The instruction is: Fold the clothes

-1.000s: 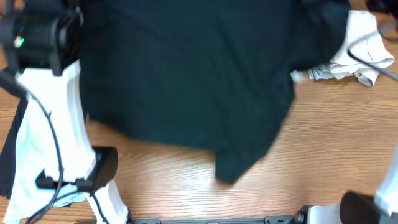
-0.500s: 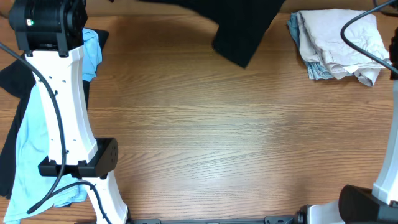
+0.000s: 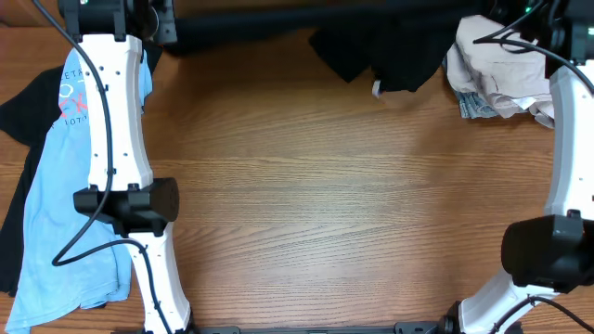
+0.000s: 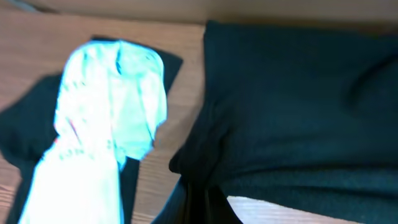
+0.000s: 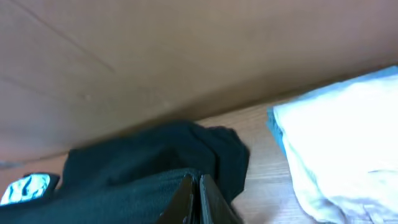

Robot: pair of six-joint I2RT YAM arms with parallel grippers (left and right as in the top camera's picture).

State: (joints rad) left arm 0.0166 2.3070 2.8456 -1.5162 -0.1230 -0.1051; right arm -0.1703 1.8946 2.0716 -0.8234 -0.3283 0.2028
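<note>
Both claws are pressed together on cloth. Your left claw (image 4: 200, 196) pinches a bunched edge of the black T-shirt (image 3: 371, 51), and your right claw (image 5: 198, 186) pinches another edge of the same garment.

What matters for the next move is that the shirt's long axis runs straight from one claw to the other, along the far side of the worktop (image 3: 325, 204). The shirt sits between the two grips, not below either one.

A slack fold with the white label (image 3: 378, 89) droops from that span. It hangs inward of the right claw and much nearer to it than to the left.

The light blue T-shirt (image 3: 46, 204) lies outward of the left claw, back along that arm. A pale heap of clothes (image 3: 506, 70) sits just beside the right claw.

To spread the shirt flat, you would probably bring both claws toward you together, so the span stays level and the drooping side doesn't drag.
</note>
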